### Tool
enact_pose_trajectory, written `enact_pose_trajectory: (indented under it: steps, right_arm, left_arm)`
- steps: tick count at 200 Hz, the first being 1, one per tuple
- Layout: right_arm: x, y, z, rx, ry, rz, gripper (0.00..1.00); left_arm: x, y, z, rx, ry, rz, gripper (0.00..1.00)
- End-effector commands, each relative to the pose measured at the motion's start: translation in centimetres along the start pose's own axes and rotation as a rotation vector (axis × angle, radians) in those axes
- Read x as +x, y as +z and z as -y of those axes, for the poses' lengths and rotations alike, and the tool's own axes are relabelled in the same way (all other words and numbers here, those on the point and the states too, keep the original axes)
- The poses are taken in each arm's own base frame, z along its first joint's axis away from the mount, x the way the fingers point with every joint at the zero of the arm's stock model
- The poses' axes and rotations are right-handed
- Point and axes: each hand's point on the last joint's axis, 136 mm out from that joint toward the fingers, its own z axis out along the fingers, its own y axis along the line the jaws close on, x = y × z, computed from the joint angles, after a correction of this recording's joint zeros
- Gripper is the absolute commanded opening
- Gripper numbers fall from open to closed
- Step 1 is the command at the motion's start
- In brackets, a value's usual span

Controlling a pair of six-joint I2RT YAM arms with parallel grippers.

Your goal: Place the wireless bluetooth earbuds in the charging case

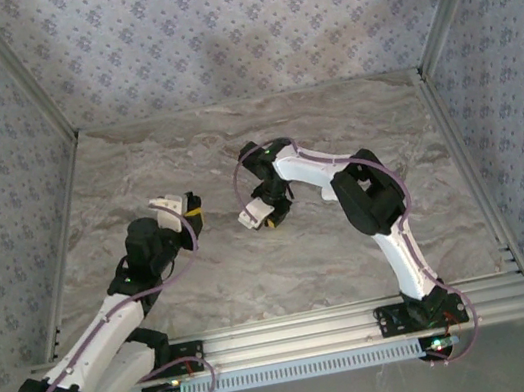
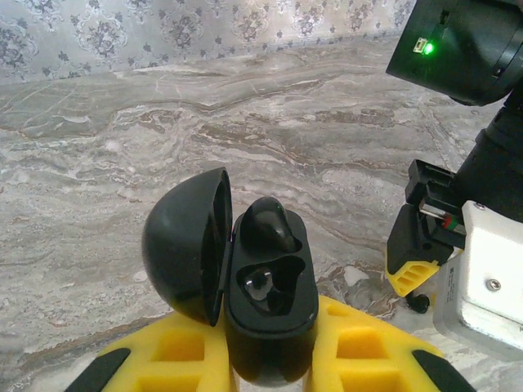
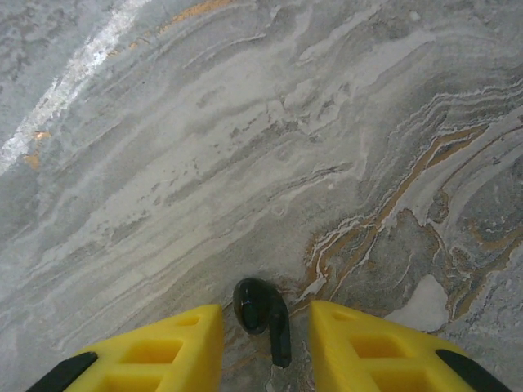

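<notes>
Surface: grey-and-tan marbled table (image 1: 362,128) is spreading under both arms, with floral wallpaper walls (image 1: 231,19) rising behind and to the sides and an aluminium rail (image 1: 345,321) running along the near edge.
Left gripper: the left gripper (image 2: 265,339) is pressing its yellow fingers (image 2: 163,355) against both sides of the charging case (image 2: 274,327), jaws closed on it.
Charging case: it is standing between those fingers with its lid (image 2: 184,245) swung open to the left.
Seated earbud: one black seated earbud (image 2: 265,224) is sitting in the far socket of the case.
Near socket: the near socket (image 2: 261,282) is lying open and glossy beside it.
Right gripper: the right gripper (image 3: 265,314) is reaching down to the table, its yellow fingers (image 3: 163,351) standing apart and holding nothing.
Loose earbud: the loose earbud (image 3: 263,318) is lying on the marble between those fingers, with a gap on each side, stem pointing toward the camera.
Overhead view: it is giving the layout, the left gripper (image 1: 190,209) and right gripper (image 1: 267,213) working near each other at mid-table; the buds are too small to make out there.
Left wrist view: it is also catching a black-and-yellow finger (image 2: 411,265) of the right gripper just right of the case.
</notes>
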Motion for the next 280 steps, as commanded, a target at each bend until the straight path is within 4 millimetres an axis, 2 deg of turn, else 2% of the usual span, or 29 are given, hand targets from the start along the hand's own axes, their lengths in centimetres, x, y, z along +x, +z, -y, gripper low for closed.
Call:
enact_pose_trajectory:
  steps: [1,39,117,152,172,206,234,260,280]
  right_arm:
    - [0.7,0.9,-0.3,-0.026,-0.003,-0.005,0.32]
    - [0.6,1.2,-0.3,-0.025,0.0,0.007,0.31]
    - [1.1,1.7,-0.1,-0.015,-0.002,-0.016,0.2]
    - [0.2,1.3,0.1,-0.002,0.003,0.002,0.18]
    - [-0.6,0.4,0.5,0.031,0.031,0.035,0.18]
    - [-2.5,-2.4,1.9,0.15,0.131,0.138,0.18]
    - [-4.0,-5.9,2.6,0.268,0.269,0.253,0.18]
    - [-5.1,-10.1,3.2,0.417,0.431,0.399,0.18]
    - [-5.9,-14.2,3.0,0.518,0.568,0.549,0.17]
  left_arm:
    - [-0.9,-0.1,-0.1,0.003,-0.012,0.043,0.07]
    - [-0.9,-0.1,-0.1,0.002,-0.014,0.043,0.07]
    - [-0.9,-0.1,-0.1,0.003,-0.014,0.044,0.07]
    - [-0.9,-0.1,0.0,0.008,-0.008,0.042,0.07]
    - [-0.8,0.0,0.1,0.016,-0.004,0.038,0.07]
    - [-0.9,0.1,0.6,0.047,0.004,0.042,0.07]
    - [-1.6,0.2,1.5,0.098,0.009,0.07,0.07]
    - [-2.2,0.6,2.2,0.135,0.005,0.102,0.07]
    - [-3.1,1.2,2.9,0.17,0.009,0.137,0.06]
